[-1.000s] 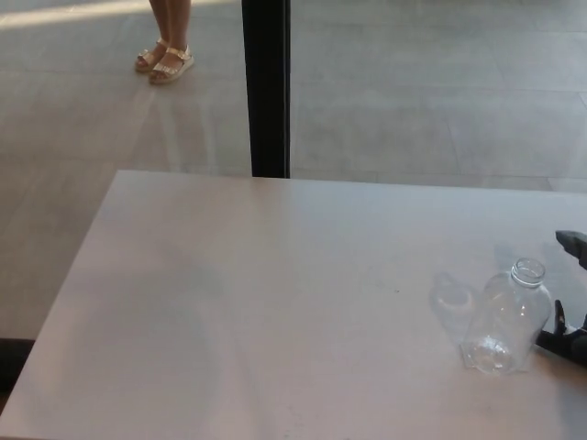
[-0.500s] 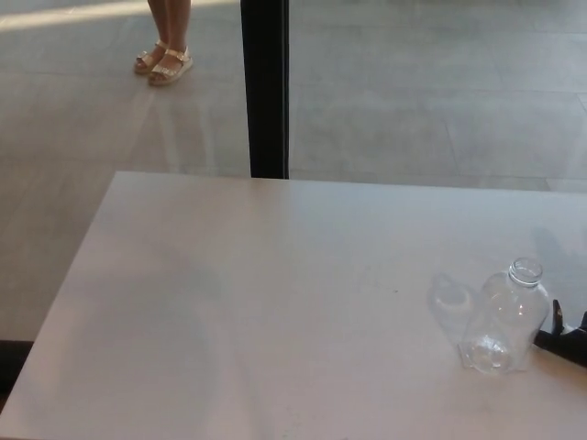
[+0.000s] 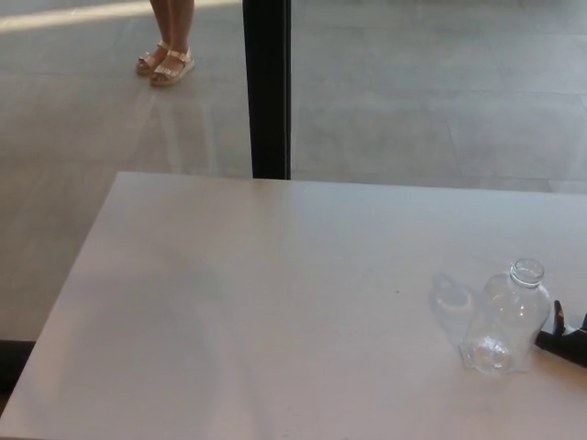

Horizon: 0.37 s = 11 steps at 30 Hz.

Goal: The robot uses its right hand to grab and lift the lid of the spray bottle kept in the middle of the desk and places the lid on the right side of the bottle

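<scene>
Across a grey tiled floor (image 3: 413, 101) seen through glass, a black vertical post (image 3: 267, 87) rises behind the far edge of a broad, pale desk (image 3: 257, 302) that fills most of the head view. On the desk's right side, well away from its centre, a clear spray bottle (image 3: 507, 318) stands upright with its round mouth uncovered, its faint shadow falling to its left on the tabletop. Just beside the bottle's base, at the picture's right border, a black shape (image 3: 567, 337) lies low on the desk, with one thin prong pointing up and a small white patch behind it; so little of it shows that it cannot be told whether it is the robot's right hand, the removed lid, or both, nor whether any fingers are spread or closed, nor whether it touches the bottle. No left hand shows. At the top left, a person's feet in light sandals (image 3: 165, 64) stand on the floor.
</scene>
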Tool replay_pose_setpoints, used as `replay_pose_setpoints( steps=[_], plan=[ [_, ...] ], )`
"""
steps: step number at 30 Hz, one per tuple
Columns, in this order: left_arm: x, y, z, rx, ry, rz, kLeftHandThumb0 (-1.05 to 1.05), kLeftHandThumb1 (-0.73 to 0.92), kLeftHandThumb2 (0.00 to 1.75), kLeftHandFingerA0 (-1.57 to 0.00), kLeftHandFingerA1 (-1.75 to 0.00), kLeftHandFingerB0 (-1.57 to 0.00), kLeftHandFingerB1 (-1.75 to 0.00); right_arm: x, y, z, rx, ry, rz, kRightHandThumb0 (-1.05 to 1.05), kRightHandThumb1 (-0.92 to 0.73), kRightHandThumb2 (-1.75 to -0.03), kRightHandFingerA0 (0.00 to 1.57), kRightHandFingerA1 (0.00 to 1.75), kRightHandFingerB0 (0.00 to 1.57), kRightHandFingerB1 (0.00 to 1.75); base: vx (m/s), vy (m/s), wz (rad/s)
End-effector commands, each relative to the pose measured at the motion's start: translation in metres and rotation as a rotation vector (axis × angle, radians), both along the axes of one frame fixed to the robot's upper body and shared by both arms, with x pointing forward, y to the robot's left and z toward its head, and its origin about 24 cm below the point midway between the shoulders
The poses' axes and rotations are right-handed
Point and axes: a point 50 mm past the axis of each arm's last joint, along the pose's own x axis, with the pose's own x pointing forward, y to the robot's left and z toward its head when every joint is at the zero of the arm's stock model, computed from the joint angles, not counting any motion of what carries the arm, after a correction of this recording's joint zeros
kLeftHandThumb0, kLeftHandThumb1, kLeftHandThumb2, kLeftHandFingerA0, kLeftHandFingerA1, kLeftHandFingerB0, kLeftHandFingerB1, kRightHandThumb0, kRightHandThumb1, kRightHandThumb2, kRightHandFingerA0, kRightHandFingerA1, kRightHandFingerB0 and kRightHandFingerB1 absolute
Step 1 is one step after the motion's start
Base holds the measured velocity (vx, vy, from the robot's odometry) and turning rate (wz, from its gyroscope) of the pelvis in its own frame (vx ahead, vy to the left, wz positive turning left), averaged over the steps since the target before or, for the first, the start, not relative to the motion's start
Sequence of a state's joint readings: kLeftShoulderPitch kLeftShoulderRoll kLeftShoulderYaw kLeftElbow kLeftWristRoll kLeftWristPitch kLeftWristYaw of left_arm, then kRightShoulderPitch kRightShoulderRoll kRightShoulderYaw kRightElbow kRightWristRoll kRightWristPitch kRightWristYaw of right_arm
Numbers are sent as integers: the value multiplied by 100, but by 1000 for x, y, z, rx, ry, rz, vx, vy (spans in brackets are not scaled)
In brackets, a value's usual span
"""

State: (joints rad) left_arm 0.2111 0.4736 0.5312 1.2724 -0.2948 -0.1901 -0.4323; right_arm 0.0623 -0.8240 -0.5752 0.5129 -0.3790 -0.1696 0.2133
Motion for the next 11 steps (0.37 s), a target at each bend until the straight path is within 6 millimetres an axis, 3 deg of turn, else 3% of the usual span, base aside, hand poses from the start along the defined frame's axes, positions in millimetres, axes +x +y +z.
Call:
replay_pose_setpoints(
  steps=[1,4,7,8,9,10,11],
  plan=[
    [-1,5,3,29,17,23,-91,90,67,-57,-53,-39,-40,-154,-57,-90,593,-696,-1040,-44,-66,-60,15,45,27,32,0,0,0],
    [-4,5,3,27,17,30,-92,90,67,-57,-56,-39,-41,-152,-47,-115,817,-820,-1101,-35,-70,-61,16,45,17,31,0,0,0],
    [-6,4,1,16,33,60,-89,90,67,-56,-53,-40,-40,-160,-38,-133,803,-664,-1121,-51,-65,-75,4,36,10,36,0,0,0],
    [-8,5,2,13,27,67,-89,90,67,-55,-55,-40,-40,-162,-34,-140,799,-624,-1132,-46,-70,-61,6,44,16,29,0,0,0],
    [-8,6,3,21,25,57,-89,91,67,-55,-55,-40,-41,-162,-31,-144,809,-630,-1128,-45,-69,-62,8,47,18,32,0,0,0],
    [-8,6,4,25,21,53,-89,91,68,-54,-56,-38,-42,-163,-28,-147,826,-642,-1113,-49,-62,-77,8,52,10,40,0,0,0],
    [-8,6,4,25,21,53,-89,91,68,-54,-56,-38,-42,-163,-28,-147,826,-642,-1113,-49,-62,-77,8,52,10,40,0,0,0]
  ],
)
